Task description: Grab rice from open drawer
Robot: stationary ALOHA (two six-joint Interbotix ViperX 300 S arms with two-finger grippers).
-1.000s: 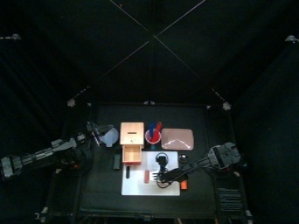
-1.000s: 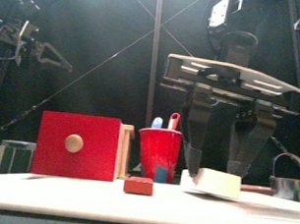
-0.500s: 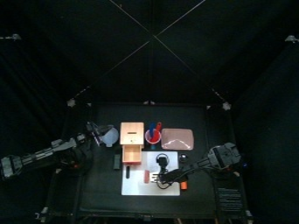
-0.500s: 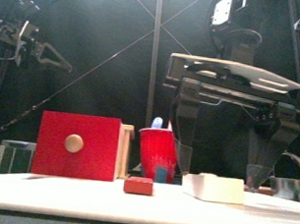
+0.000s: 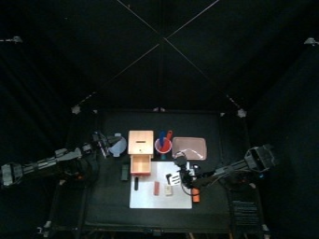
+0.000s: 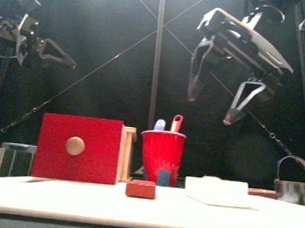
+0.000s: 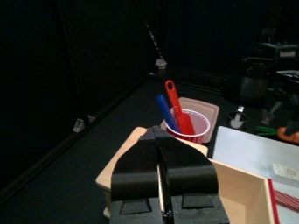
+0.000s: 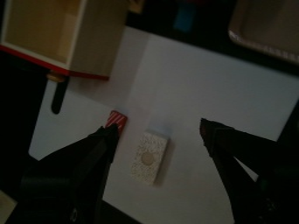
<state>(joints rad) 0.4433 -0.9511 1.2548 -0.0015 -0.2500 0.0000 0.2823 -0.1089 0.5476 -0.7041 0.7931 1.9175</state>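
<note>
since the earlier frame the right gripper (image 6: 236, 81) has been raised from table level, where it straddled the rice packet (image 6: 217, 191), and is now seen high above it with its jaws spread and nothing held between them. the rice packet, a pale flat block, is left lying on the white mat (image 5: 162, 187), outside the drawer (image 5: 141, 167). the drawer is seen pulled out of the tan wooden box unit (image 5: 141, 143), reaching onto the mat's edge, and its inside appears bare in the right wrist view. a small red block (image 6: 141, 189) is seen just beside the packet on the mat. a red cup (image 6: 163, 157) holding a blue and a red utensil is placed beside the box unit, behind the mat. the left gripper (image 7: 163, 179) is held off beside the box unit, on the side away from the mat, with its jaws pressed together.
</note>
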